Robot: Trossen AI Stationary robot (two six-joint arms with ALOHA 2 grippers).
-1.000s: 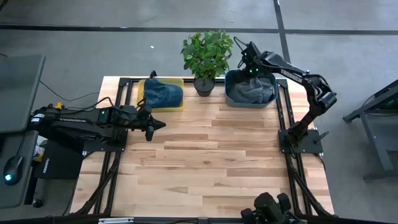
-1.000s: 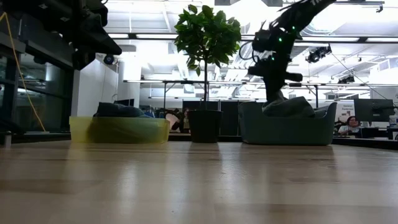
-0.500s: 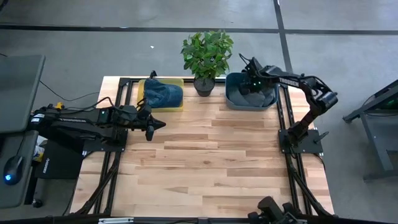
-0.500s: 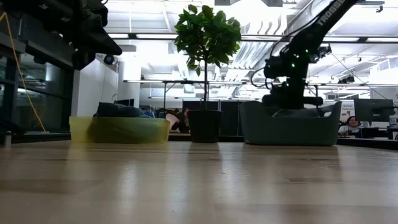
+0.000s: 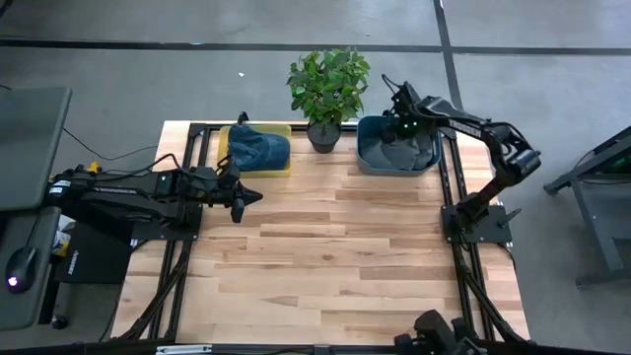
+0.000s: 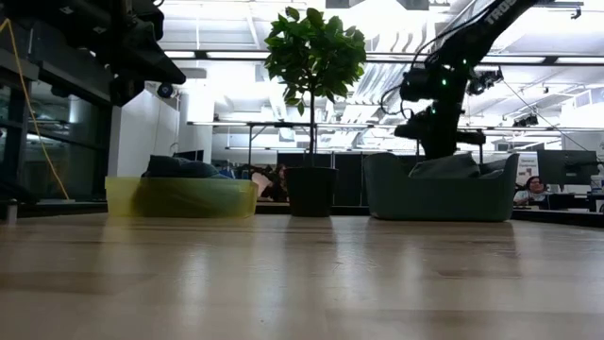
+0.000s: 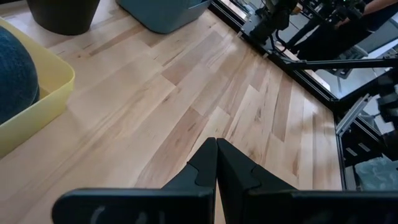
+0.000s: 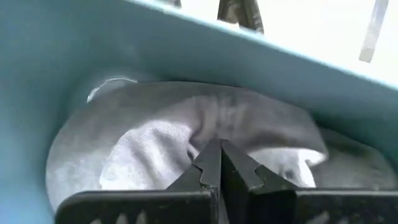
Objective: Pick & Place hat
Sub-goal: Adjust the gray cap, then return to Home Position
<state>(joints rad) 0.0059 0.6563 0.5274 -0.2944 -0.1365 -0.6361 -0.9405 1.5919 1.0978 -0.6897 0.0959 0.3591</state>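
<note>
The right gripper (image 8: 219, 163) is closed, its fingers pinched together on nothing, over the grey hat (image 8: 155, 155). The wrist view shows fabric lying beyond the fingertips, so the grip appears to be empty. The hat lies inside the teal bin (image 5: 367, 146) at the far right of the table (image 5: 325, 247), and in the low view its crown rises just above the bin rim, directly under the gripper.

Judged risks from this state:

- A shallow pinch may slip. If only a thin fold is caught, the weight of the hat could pull it free on lifting, and it would drop back into the bin.
- The bin wall stands close around the fingers. A lift that is not vertical could drag cloth against the wall or tip the bin.
- The plant (image 5: 327, 89) stands just beside the bin, between it and the yellow tray (image 5: 227, 148). A low transfer toward the tray could brush the leaves or knock over the pot.
- The tray already holds a blue hat (image 5: 258, 150).

The left gripper (image 5: 240, 205) waits closed and empty, near the tray.
</note>
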